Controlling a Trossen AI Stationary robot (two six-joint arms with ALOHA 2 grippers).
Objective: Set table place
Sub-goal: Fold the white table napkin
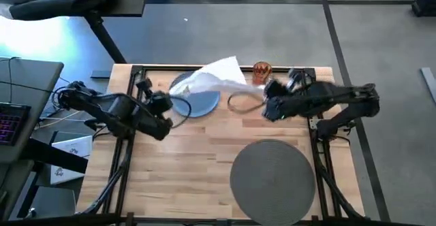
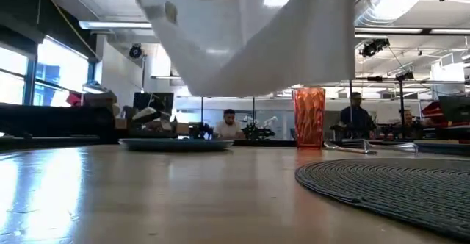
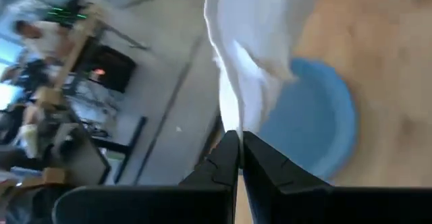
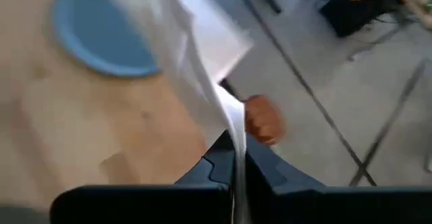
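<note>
Holding the white napkin (image 1: 219,76) stretched in the air over the far side of the table (image 1: 191,158), I pinch one edge in my left gripper (image 3: 239,146) and the other in my right gripper (image 4: 235,150). Under it sits the blue plate (image 1: 201,102), the orange tumbler (image 1: 261,70) beside it, the grey mat (image 1: 272,173) nearer.

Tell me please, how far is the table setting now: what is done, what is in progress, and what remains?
Done: little; the grey mat lies bare at the near right of the table. In hand: the left gripper and right gripper each pinch the white napkin, stretched in the air between them. Left: the blue plate and orange tumbler sit at the far edge, off the mat, cutlery beside them.
</note>
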